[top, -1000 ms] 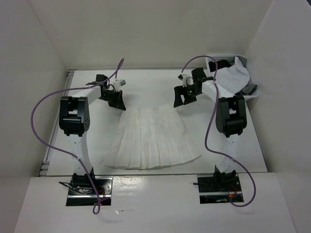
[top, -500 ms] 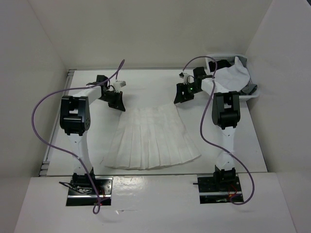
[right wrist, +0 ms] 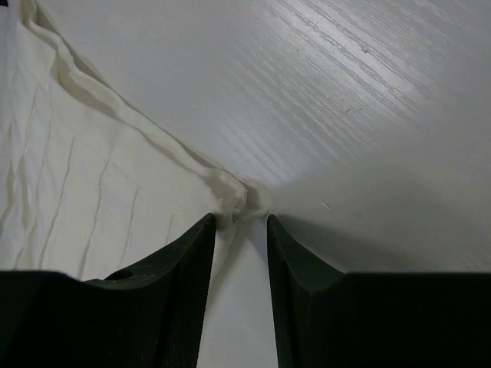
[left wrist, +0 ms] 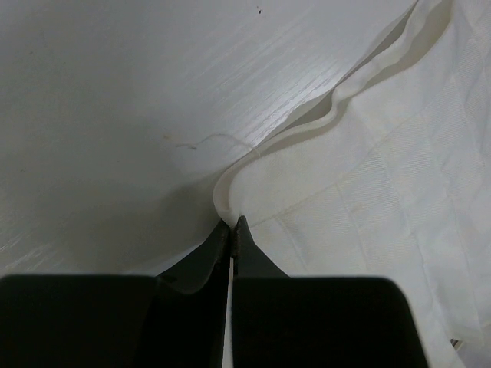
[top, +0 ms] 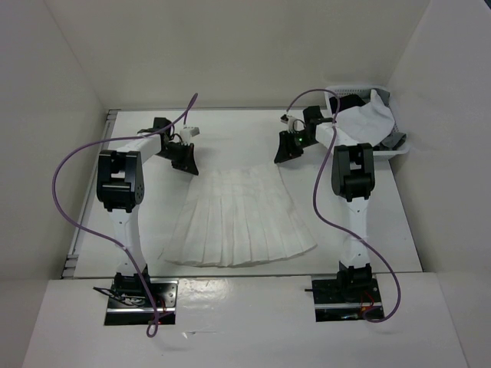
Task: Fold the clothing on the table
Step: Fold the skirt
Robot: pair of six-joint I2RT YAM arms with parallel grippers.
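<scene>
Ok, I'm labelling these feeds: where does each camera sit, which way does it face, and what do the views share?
Top external: above and behind the bases, looking down at the table and clothing; left arm and right arm show whole.
Left wrist: on the left arm, looking along shut jaws pinching a clothing corner.
Right wrist: on the right arm, looking past parted jaws flanking another corner.
Shared: all three show the clothing on the table.

White pleated clothing (top: 242, 222) on matte white table (top: 230, 126)
</scene>
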